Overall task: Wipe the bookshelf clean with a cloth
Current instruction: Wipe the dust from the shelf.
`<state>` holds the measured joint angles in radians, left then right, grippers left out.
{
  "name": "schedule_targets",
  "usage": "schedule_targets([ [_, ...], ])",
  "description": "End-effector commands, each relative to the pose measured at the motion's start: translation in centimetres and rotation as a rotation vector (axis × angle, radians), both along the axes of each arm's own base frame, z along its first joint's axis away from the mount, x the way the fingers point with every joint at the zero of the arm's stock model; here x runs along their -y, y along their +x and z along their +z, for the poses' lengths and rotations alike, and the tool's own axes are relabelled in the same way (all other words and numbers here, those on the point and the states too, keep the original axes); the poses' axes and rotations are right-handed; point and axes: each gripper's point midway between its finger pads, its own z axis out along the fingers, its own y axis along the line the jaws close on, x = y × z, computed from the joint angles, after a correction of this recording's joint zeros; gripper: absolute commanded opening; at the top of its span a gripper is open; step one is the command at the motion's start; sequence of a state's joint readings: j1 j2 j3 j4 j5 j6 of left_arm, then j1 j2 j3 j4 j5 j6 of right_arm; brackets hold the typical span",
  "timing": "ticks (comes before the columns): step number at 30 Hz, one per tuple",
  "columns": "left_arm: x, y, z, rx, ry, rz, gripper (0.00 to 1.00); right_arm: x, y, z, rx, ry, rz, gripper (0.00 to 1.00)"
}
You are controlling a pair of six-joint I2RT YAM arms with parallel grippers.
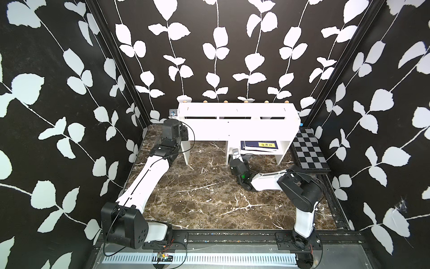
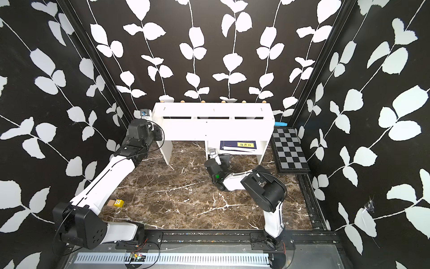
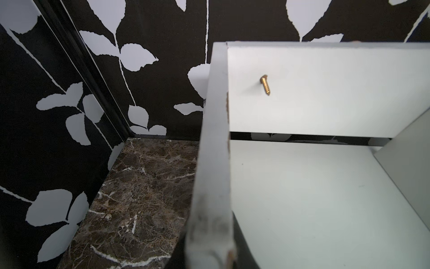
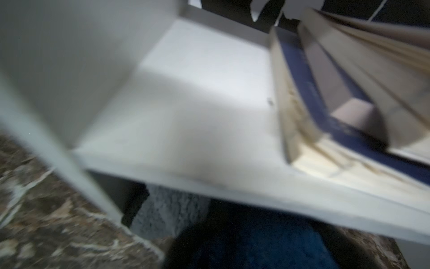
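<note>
Now left arm (image 1: 149, 177) stretches to the bookshelf (image 1: 237, 127); right arm (image 1: 267, 181) bends low.

1 bookshelf (image 1: 237, 130), 1 cloth (image 4: 162, 209), 2 arms (image 1: 149, 177) (image 1: 267, 182)

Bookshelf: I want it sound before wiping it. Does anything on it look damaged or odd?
Yes. In the left wrist view a brass screw sticks out bare from the back board of the bookshelf. The side panel edge beside it is chipped brown and smudged dark nearer the camera.
</note>
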<state>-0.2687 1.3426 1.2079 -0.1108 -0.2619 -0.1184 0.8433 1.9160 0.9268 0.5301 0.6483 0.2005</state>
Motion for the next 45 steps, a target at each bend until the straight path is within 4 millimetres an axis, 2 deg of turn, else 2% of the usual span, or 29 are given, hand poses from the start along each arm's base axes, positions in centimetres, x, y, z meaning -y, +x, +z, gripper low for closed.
schedule_targets([
  [1,0.7,-0.1,0.8,0.041,0.001,-0.021,0.15,-1.1,0.5,1.0,0.032,0.023,0.018,0.0],
  [3,0.5,-0.1,0.5,0.037,0.009,-0.005,0.15,-0.9,0.6,0.7,0.029,0.025,0.008,0.0],
  [5,-0.2,-0.1,0.4,0.034,0.019,0.029,0.15,0.5,0.8,0.7,0.043,0.016,-0.038,0.0],
  [10,-1.9,-0.2,0.1,0.019,0.046,0.131,0.13,6.5,1.5,0.8,0.056,-0.018,-0.19,0.0],
  [13,-2.6,-0.1,-0.2,0.005,0.059,0.168,0.09,10.8,1.5,1.2,0.066,-0.042,-0.304,0.0],
  [16,-3.5,-0.1,-0.3,-0.011,0.07,0.217,0.03,14.2,1.2,1.7,0.072,-0.04,-0.375,0.0],
  [18,-4.1,-0.1,-0.3,-0.02,0.079,0.248,0.0,15.8,1.0,2.1,0.079,-0.047,-0.414,0.0],
  [23,-5.2,-0.1,-0.2,-0.024,0.091,0.295,0.0,18.5,0.6,2.1,0.088,-0.08,-0.481,0.0],
  [28,-6.4,-0.3,0.1,-0.026,0.107,0.346,0.0,18.8,0.3,1.3,0.05,-0.058,-0.489,0.0],
  [32,-7.2,-0.3,0.2,-0.023,0.119,0.382,0.0,16.8,-0.1,0.3,-0.01,-0.005,-0.384,0.0],
  [34,-7.5,-0.3,0.1,-0.022,0.127,0.396,0.0,15.5,-0.2,0.2,-0.018,-0.009,-0.339,0.0],
  [41,-7.3,-0.1,-0.3,-0.023,0.106,0.389,0.01,7.8,0.9,1.9,0.029,-0.131,-0.128,0.0],
  [45,-7.2,-0.5,-0.3,-0.005,0.098,0.38,0.2,4.3,1.7,2.7,0.031,-0.102,-0.05,0.0],
])
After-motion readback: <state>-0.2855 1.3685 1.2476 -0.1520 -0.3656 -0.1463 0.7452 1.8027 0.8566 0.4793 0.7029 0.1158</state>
